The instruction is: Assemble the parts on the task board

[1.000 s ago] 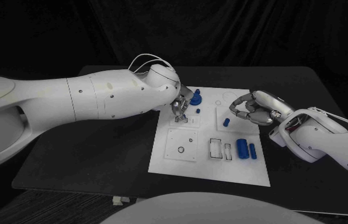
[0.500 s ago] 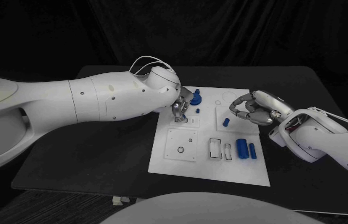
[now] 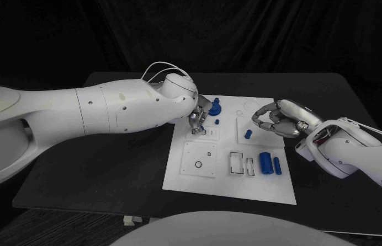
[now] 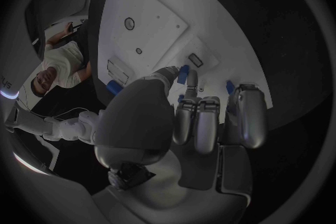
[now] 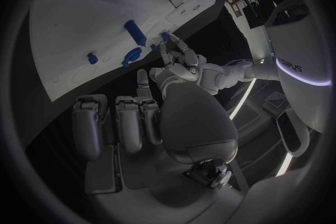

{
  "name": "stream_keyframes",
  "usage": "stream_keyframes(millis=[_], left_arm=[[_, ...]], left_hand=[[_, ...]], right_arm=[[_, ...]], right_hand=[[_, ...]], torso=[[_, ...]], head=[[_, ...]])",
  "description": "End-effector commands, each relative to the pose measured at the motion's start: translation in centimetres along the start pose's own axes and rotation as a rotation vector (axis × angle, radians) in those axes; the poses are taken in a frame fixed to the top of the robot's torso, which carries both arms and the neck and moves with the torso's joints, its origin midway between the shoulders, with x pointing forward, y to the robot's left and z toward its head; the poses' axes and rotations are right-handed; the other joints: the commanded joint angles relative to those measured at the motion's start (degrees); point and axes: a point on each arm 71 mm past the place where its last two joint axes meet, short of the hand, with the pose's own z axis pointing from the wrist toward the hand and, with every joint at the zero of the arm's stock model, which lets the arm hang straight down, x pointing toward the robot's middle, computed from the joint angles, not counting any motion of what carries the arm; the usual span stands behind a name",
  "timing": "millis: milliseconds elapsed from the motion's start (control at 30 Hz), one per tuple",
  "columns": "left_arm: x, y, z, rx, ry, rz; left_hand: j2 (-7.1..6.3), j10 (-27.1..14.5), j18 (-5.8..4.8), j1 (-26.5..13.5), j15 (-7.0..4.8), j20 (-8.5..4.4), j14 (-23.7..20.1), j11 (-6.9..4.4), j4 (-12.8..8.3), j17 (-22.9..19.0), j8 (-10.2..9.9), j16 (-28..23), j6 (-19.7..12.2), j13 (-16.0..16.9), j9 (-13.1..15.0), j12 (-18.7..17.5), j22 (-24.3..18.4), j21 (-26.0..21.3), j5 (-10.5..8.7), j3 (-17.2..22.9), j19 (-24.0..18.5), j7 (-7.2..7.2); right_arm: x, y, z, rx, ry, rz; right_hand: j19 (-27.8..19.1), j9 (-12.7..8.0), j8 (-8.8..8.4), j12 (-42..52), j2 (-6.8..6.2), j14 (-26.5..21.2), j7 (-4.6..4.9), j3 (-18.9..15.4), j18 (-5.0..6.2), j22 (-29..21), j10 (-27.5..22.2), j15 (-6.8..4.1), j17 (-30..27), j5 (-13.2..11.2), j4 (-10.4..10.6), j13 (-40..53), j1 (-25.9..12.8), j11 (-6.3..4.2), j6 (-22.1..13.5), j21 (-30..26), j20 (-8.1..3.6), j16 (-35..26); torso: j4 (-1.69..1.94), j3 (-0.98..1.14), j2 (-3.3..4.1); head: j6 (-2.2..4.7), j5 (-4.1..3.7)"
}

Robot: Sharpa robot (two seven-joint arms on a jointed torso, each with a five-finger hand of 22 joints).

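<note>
The white task board lies mid-desk, carrying two blue cylinders at its near right and a blue peg at its far left. The left hand hangs beside that peg, partly hidden by its arm; whether it grips anything cannot be told. The right hand, curled and empty, has not moved.

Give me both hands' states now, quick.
Left hand: fingers at a blue part on the task board; grip cannot be told.
Right hand: curled in, holding nothing.
</note>
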Motion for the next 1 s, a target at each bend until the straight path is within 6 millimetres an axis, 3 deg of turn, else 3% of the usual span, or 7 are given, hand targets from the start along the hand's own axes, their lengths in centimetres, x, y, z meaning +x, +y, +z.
stream_keyframes(millis=[33, 433, 667, 833, 967, 1000], left_arm=[[-0.03, -0.2, 0.03, 0.007, -0.009, -0.011], [-0.02, -0.17, 0.05, 0.012, -0.017, -0.015], [-0.01, -0.12, 0.11, 0.009, -0.018, -0.017], [0.03, -0.06, 0.15, 0.002, -0.015, -0.016], [0.08, -0.06, 0.15, 0.0, -0.012, -0.016], [0.09, -0.07, 0.15, 0.001, -0.012, -0.016]], left_hand=[[-0.14, 5.9, -0.23, 0.4, -0.66, -0.36, 6.0, -0.54, -0.1, 15.1, 1.1, 0.2, 0.4, 15.1, 1.3, 0.2, 10.8, -0.1, 0.39, 0.6, 0.0, -0.17], [-0.22, 5.9, -0.24, -1.3, -0.9, -0.61, 6.0, -0.76, 0.9, 15.1, 3.0, 0.2, -0.8, 15.1, 4.3, 0.2, 10.7, -0.2, 0.57, 1.9, 0.0, -0.37], [-0.6, 5.9, -0.21, -2.5, -0.82, -0.59, 6.0, -0.64, 1.7, 15.1, 3.4, 0.2, -1.8, 15.1, 5.5, 0.2, 10.7, -0.4, -1.69, 2.0, -0.1, -0.22], [-0.6, 5.9, -0.12, -2.7, -0.78, -0.56, 6.0, -0.58, 1.8, 15.1, 3.5, 0.2, -2.1, 15.1, 5.7, 0.2, 10.6, -0.9, -2.09, 2.0, -0.3, -0.16], [-0.14, 5.9, 0.02, -2.6, -0.69, -0.49, 6.0, -0.54, 1.8, 15.1, 3.5, 0.2, -2.5, 15.1, 6.2, 0.2, 10.4, -1.6, -0.69, 2.8, -0.6, -0.13], [0.16, 5.9, 0.05, -2.1, -0.71, -0.48, 6.0, -0.6, 1.6, 15.1, 3.7, 0.2, -2.7, 15.1, 6.5, 0.2, 10.4, -1.8, 0.41, 3.9, -0.7, -0.22]], right_arm=[[0.08, 0.0, -0.06, 0.004, 0.0, 0.0], [0.09, -0.05, -0.06, 0.008, 0.003, 0.0], [0.12, -0.04, -0.03, 0.008, 0.006, 0.001], [0.12, -0.05, -0.04, 0.009, 0.007, 0.001], [0.12, -0.06, -0.05, 0.01, 0.007, 0.001], [0.12, -0.06, -0.05, 0.01, 0.007, 0.001]], right_hand=[[6.1, -0.1, -0.23, 0.2, -0.02, 6.1, 0.16, 0.2, -0.91, 15.1, 6.0, 0.45, 15.1, 0.2, 0.1, 15.1, -0.4, 0.43, 0.0, 0.2, 0.39, 0.1], [6.1, -0.1, -0.25, 0.2, 0.0, 6.1, 0.16, 0.4, -0.91, 15.1, 6.0, 0.46, 15.1, 0.5, 0.0, 15.1, -0.3, 0.43, -0.1, 0.2, 0.4, 0.1], [6.1, -0.1, -0.25, 0.2, 0.0, 6.1, 0.16, 0.4, -0.91, 15.1, 6.0, 0.46, 15.1, 0.5, 0.0, 15.1, -0.3, 0.43, -0.1, 0.2, 0.4, 0.1], [6.1, -0.1, -0.25, 0.2, 0.0, 6.1, 0.16, 0.4, -0.91, 15.1, 6.0, 0.46, 15.1, 0.5, 0.0, 15.1, -0.3, 0.43, -0.1, 0.2, 0.4, 0.1], [6.1, -0.1, -0.25, 0.2, 0.0, 6.1, 0.17, 0.4, -0.91, 15.1, 6.0, 0.47, 15.1, 0.6, -0.1, 15.1, -0.2, 0.45, -0.1, 0.2, 0.41, 0.1], [6.1, -0.1, -0.25, 0.2, 0.0, 6.1, 0.17, 0.4, -0.91, 15.1, 6.0, 0.47, 15.1, 0.6, -0.1, 15.1, -0.2, 0.45, -0.1, 0.2, 0.41, 0.1]], torso=[[0.0, 0.01, -0.02], [0.0, 0.01, 0.0], [0.0, 0.0, 0.0], [0.0, 0.01, 0.01], [0.0, 0.02, 0.0], [0.0, 0.01, 0.0]], head=[[0.0, 0.01], [0.0, 0.04], [0.0, 0.03], [0.0, 0.01], [0.0, 0.02], [0.0, 0.03]])
